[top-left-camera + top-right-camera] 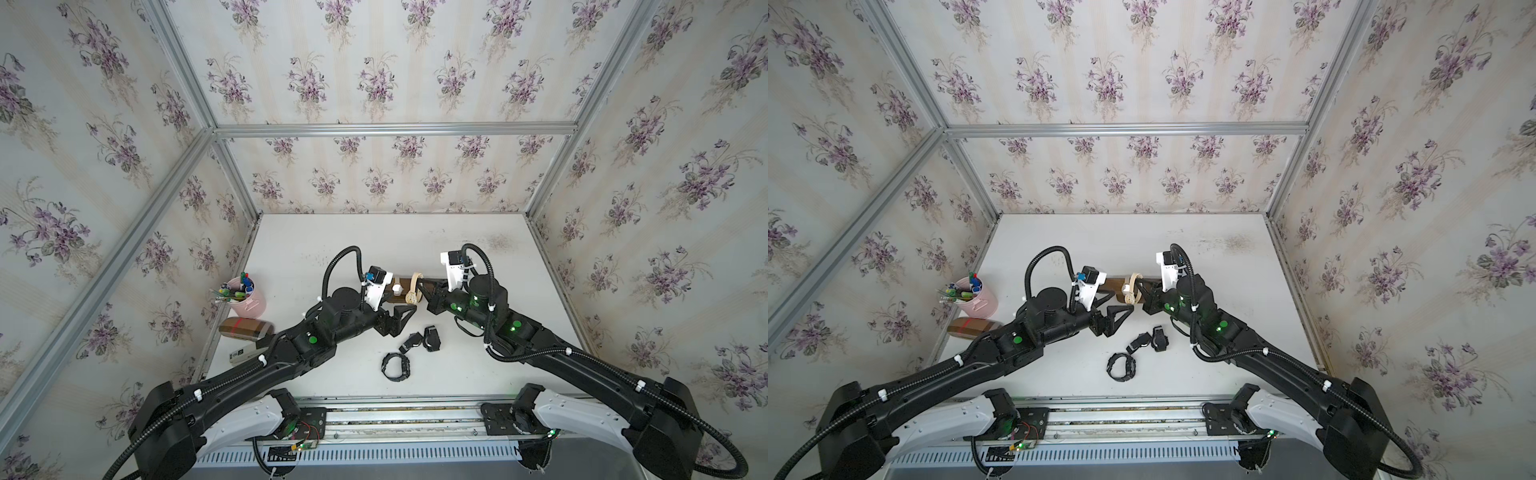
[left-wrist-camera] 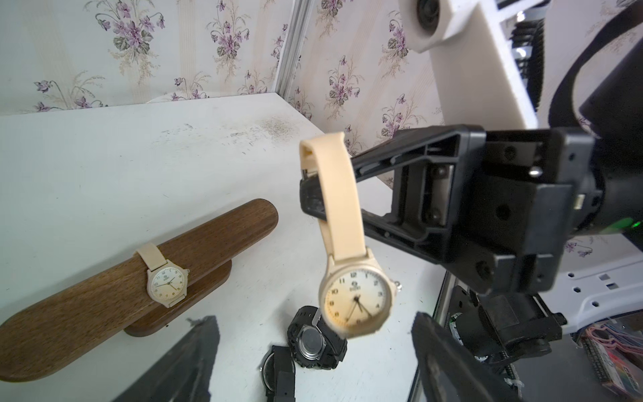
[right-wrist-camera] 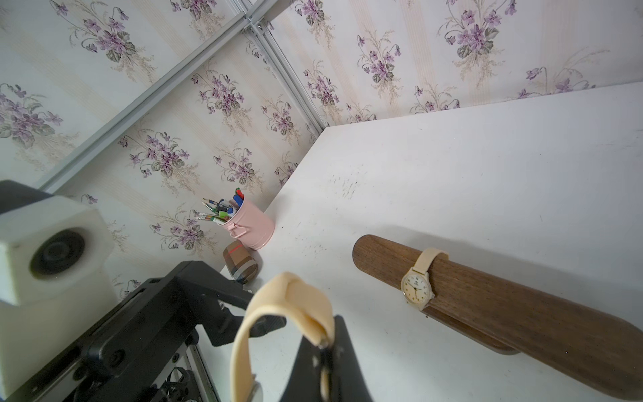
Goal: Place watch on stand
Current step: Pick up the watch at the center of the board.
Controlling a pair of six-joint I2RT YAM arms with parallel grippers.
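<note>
The dark brown wooden stand [image 2: 87, 299] lies on the white table, with a cream watch [image 2: 167, 278] strapped round its bar. In both top views the arms hide most of the stand [image 1: 401, 279]. My right gripper [image 3: 325, 348] is shut on the strap of a second cream watch [image 2: 355, 296], which hangs dial-down above the table, in front of the stand's middle. My left gripper [image 2: 313, 365] is open just in front of this hanging watch, its fingers [image 2: 195, 358] wide apart and touching nothing. In a top view it sits at the stand's near side [image 1: 405, 318].
Three black watches lie on the table in front of the stand [image 1: 397, 365] [image 1: 411, 341] [image 1: 432, 337]. A pink cup of pens [image 1: 249, 297] and a brown box with red tape [image 1: 245, 327] stand at the left edge. Walls enclose the table.
</note>
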